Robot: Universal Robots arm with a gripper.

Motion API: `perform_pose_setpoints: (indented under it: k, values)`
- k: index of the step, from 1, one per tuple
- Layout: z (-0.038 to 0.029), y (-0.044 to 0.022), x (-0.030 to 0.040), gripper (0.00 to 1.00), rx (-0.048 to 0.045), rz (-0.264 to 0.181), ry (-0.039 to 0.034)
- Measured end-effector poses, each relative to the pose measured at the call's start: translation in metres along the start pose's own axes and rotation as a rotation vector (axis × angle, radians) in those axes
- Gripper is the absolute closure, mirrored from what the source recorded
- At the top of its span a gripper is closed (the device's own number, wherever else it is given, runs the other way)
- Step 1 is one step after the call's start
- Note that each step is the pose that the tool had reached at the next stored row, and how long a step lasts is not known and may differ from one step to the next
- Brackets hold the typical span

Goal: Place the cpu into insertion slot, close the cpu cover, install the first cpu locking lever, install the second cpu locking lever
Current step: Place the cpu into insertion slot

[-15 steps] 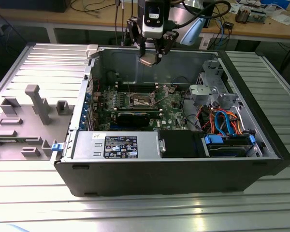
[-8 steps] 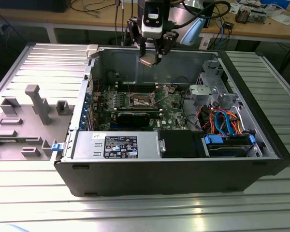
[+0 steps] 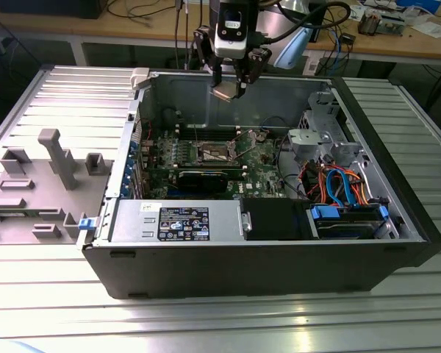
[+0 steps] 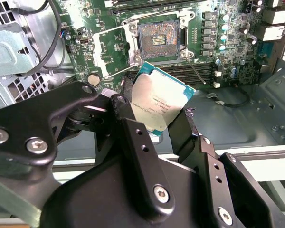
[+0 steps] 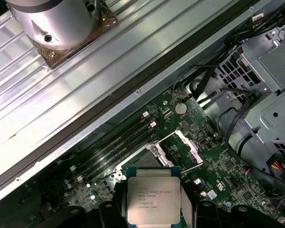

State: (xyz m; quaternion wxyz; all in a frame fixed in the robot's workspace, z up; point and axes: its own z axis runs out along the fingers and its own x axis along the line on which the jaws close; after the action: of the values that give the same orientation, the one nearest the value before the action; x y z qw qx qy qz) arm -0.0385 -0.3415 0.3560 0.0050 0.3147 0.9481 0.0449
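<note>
My gripper (image 4: 156,108) is clamped on the cpu (image 4: 157,97) at two opposite edges and holds it in the air above the green motherboard (image 4: 228,42) inside the open computer case (image 3: 242,265). The insertion slot (image 4: 159,40) is uncovered and unoccupied. The cpu cover (image 4: 104,50) is swung open beside the slot.

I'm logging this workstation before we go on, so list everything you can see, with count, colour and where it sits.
cpu: one, silver-grey, held aloft
insertion slot: one, dark centre, silver rim, uncovered
cpu cover: one, silvery, open beside the insertion slot
coin battery: one, silver, beside the cpu cover
computer case: one, black, lying open
cables: several, orange and blue, inside the case, exterior view's right
fixture tray: one, grey, exterior view's left
gripper: one, black, shut on the cpu
</note>
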Motion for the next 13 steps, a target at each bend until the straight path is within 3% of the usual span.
perform_pose_setpoints:
  k: [13]
  values:
    - [0.0003,0.0000,0.0000,0.46,-0.0005,0.024,-0.0021]
